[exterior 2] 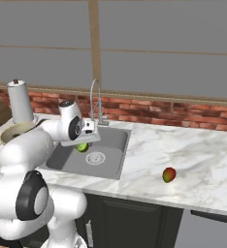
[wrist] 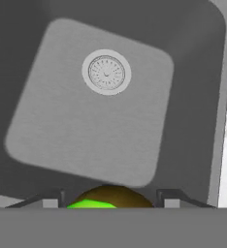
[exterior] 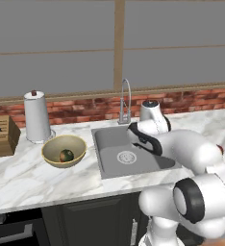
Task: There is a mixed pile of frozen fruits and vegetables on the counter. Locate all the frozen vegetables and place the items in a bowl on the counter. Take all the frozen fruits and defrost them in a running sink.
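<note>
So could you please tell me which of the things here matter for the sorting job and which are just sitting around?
Job: lime ball in the gripper over the sink; mango-like fruit on the counter; bowl holding a dark green item; faucet.

Lying about: paper towel roll; knife block.

Red brick backsplash (exterior: 81, 109) under grey windows (exterior: 52, 45), dark cabinets (exterior: 93, 218) below.
</note>
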